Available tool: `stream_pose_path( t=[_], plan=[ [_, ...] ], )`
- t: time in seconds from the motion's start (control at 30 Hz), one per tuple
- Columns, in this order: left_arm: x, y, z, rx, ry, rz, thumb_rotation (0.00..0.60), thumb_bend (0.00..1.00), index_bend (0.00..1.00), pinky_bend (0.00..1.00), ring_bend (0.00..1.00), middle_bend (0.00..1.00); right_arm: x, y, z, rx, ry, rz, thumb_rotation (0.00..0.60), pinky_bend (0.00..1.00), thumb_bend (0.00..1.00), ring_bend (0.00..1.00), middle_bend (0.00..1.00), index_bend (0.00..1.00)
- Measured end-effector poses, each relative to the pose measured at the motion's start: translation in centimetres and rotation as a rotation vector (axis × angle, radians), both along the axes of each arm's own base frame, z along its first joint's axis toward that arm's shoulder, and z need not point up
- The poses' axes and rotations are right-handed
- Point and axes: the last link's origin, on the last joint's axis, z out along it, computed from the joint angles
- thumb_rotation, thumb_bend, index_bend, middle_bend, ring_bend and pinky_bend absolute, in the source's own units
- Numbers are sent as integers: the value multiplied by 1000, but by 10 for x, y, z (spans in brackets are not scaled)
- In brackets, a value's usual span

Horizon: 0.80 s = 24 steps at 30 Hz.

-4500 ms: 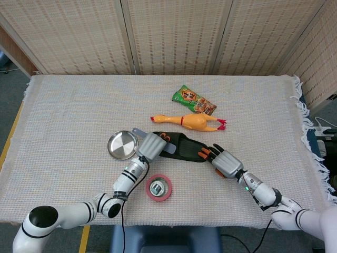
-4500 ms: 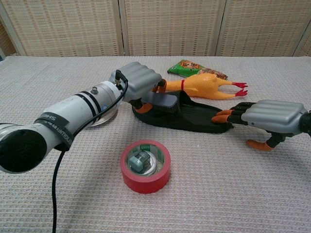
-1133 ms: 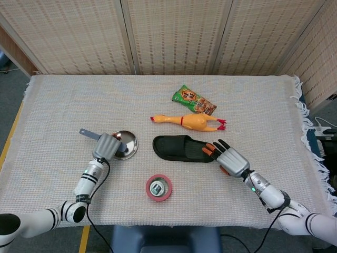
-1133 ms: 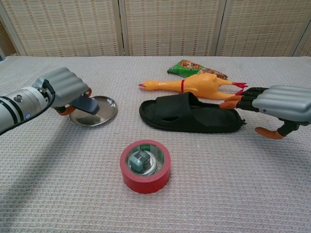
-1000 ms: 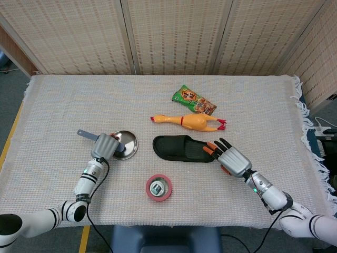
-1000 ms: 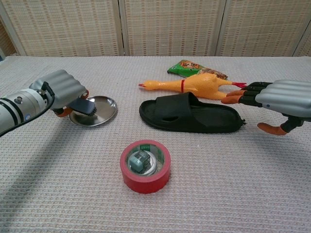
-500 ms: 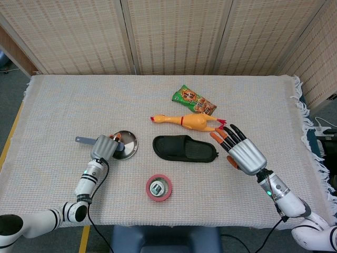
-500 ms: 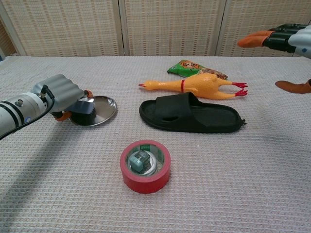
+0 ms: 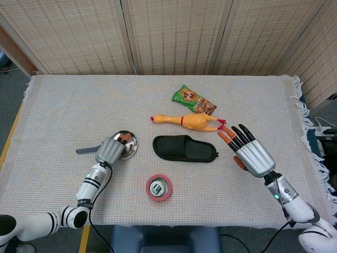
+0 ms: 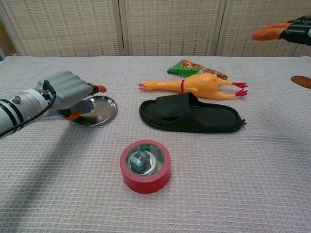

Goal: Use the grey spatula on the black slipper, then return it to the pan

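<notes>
We are at the return step: our left robot hand (image 9: 111, 149) rests over the pan (image 9: 128, 142), fingers loosening, with the grey spatula (image 9: 88, 151) (handle jutting left) beneath it. Next: lift clear. Our right robot hand (image 9: 251, 154) hovers spread wide, empty, right of the black slipper (image 9: 185, 148).

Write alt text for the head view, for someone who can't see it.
The robot's left hand rests at the metal pan, the grey spatula handle sticking out leftward. The right hand hovers open beside a black slipper, near a rubber chicken.
</notes>
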Motion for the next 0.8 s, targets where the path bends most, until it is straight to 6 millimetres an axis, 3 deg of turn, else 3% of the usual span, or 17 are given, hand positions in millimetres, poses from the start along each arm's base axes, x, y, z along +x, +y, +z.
stream_pose_path(
  t=[0.13,0.2,0.27,0.3,0.4,0.53,0.63,0.8],
  plan=[
    [2,-1,3,5,-8,-11,600,471,48,912,662,106,0,1,2,-8,-3,2,600,0,344,0,0,0],
    [2,-3,9,18,-31,-20,600,470,33,868,574,81,-1,5,8,-27,-15,1,600,0,337,0,0,0],
    [5,-13,19,26,-87,-38,600,467,24,736,400,70,-4,11,13,-49,-27,-7,600,0,323,0,0,0],
    [6,-19,24,28,-120,-46,600,467,16,613,274,61,-8,17,17,-63,-32,-19,600,0,315,0,0,0],
    [-1,-51,47,36,-264,-53,600,459,2,352,58,37,-24,36,23,-96,-34,-78,600,0,291,0,0,0],
    [-39,-99,83,114,-467,4,600,438,0,194,0,4,-51,65,31,-139,-46,-217,600,0,250,0,0,0],
    [-83,-140,116,234,-632,67,600,431,0,168,0,0,-65,87,39,-193,-78,-284,600,0,236,0,0,0],
    [-139,-203,149,314,-769,166,600,427,0,164,0,0,-80,128,48,-280,-122,-326,600,0,200,0,0,0]
  ],
)
